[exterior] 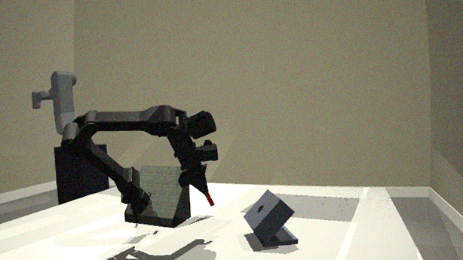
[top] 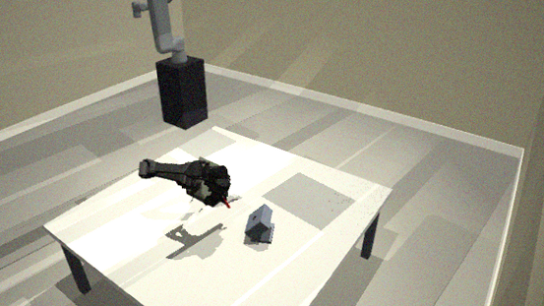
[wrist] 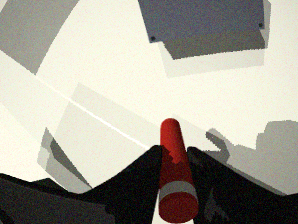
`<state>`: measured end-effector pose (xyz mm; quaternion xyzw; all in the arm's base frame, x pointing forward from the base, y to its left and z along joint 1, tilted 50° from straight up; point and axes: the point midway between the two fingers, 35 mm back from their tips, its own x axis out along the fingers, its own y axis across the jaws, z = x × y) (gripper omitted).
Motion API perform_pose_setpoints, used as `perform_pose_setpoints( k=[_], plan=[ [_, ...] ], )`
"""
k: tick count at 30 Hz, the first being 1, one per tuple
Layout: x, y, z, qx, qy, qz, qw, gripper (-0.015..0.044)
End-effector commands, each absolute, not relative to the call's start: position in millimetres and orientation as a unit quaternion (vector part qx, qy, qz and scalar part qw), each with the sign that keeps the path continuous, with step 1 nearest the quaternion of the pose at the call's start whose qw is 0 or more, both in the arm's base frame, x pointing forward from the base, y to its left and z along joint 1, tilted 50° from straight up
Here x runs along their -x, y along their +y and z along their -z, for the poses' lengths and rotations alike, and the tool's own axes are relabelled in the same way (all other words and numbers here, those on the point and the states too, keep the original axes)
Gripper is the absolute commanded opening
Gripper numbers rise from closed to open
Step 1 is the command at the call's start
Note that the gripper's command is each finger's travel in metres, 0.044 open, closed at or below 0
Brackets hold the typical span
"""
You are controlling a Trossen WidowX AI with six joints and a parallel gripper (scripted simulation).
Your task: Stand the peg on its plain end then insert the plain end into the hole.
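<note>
A red peg (top: 227, 203) (exterior: 210, 199) (wrist: 172, 135) is held above the table, tilted slightly, its plain end down and leaning toward the panel. Its pale band and banded end are nearest the camera in the wrist view. My gripper (top: 224, 199) (exterior: 208, 194) (wrist: 173, 153) is shut on the peg. The sloped blue-grey panel (top: 261, 214) (exterior: 269, 201) (wrist: 205, 17) stands on its base, apart from the peg. Its hole (top: 254, 217) (exterior: 260, 208) shows as a dark spot in the top and exterior views. The wrist view does not show the hole.
The white table (top: 197, 298) (exterior: 325, 245) carries the arm and panel. A box with a pale green-grey face (exterior: 161, 192) stands behind the arm in the exterior view. A grey arm (top: 161, 22) (exterior: 63, 98) stands on a black pedestal (top: 182, 94) (exterior: 82, 180) beyond the table.
</note>
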<state>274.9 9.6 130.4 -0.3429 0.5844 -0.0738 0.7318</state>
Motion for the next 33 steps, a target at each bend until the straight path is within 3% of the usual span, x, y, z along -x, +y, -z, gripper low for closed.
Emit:
perform_pose_setpoints(
  k=[1, 33],
  plan=[
    [-279, 11, -133, 0.341, 0.572, 0.065, 0.743, 0.0],
    [-322, 24, -159, 0.346, 0.457, 0.014, 0.819, 0.0]
  ],
)
